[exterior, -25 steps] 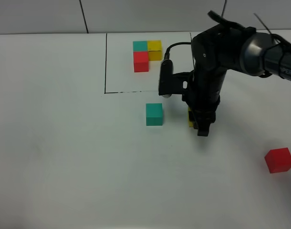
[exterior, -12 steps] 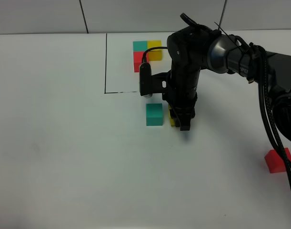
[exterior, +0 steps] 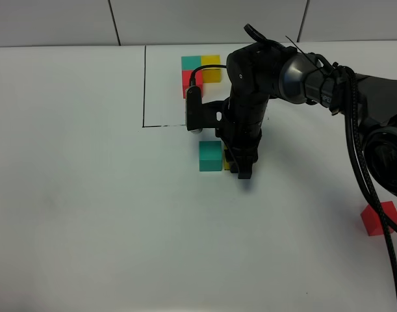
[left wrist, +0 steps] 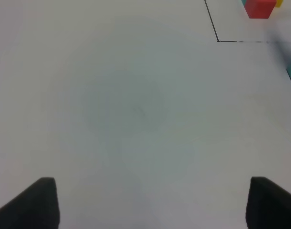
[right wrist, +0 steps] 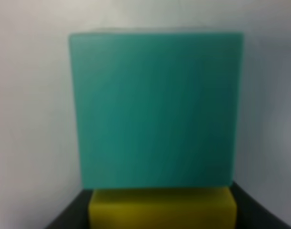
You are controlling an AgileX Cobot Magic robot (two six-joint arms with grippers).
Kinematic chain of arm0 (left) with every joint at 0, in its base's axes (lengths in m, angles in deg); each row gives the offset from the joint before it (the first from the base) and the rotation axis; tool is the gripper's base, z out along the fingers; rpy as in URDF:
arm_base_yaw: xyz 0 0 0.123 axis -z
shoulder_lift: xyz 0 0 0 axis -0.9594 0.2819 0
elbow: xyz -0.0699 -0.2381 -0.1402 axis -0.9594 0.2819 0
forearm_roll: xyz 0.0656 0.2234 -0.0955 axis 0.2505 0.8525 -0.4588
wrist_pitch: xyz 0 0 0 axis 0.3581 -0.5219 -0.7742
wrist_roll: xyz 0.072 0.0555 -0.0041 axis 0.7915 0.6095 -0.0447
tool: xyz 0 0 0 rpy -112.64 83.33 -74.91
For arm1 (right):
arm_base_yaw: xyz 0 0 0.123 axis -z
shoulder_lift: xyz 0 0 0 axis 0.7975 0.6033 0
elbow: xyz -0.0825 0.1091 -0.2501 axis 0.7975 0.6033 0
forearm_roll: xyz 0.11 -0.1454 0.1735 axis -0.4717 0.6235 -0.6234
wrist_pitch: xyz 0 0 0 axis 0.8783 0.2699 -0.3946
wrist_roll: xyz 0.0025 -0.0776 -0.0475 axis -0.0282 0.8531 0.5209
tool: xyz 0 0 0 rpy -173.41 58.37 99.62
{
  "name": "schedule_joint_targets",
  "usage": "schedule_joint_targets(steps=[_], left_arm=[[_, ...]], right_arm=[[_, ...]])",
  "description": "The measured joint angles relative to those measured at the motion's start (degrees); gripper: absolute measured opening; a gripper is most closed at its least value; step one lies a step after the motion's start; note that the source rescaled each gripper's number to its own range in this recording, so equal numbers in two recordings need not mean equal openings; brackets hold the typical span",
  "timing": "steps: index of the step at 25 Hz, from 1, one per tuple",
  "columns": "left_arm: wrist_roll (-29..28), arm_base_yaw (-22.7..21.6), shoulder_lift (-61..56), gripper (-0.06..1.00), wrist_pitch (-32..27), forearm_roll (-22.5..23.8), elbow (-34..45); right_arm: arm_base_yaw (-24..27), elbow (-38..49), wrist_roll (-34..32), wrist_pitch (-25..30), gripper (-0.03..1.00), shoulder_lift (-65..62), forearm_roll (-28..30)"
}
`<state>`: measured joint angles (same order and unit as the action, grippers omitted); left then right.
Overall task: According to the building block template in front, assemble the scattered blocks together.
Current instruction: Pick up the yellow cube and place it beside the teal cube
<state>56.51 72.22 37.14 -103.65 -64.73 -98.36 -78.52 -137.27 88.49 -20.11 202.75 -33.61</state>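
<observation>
Red block (exterior: pixel 380 218) sat alone at the near right of the overhead view, well apart from the rest, with open surface (exterior: pixel 88 227) around it. Mid-surface, the right pincer (exterior: pixel 240 170) was clamped on the yellow block (exterior: pixel 227 162), just right of the teal block (exterior: pixel 210 156). Right wrist view showed yellow butted against teal; overhead, the arm hid most of yellow. Left pincer (left wrist: pixel 150 183) showed only in its own wrist view: spread wide, holding nothing. Template (exterior: pixel 200 73) lay farthest, inside the black frame (exterior: pixel 144 84).
</observation>
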Motion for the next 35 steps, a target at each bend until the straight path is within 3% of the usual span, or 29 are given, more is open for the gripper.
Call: schedule_joint_targets(steps=[35], left_arm=[[0.1,0.0,0.0,0.74,0.0,0.0,0.0]], right_arm=[[0.1,-0.1,1.5,0.2,0.0,0.1,-1.3]])
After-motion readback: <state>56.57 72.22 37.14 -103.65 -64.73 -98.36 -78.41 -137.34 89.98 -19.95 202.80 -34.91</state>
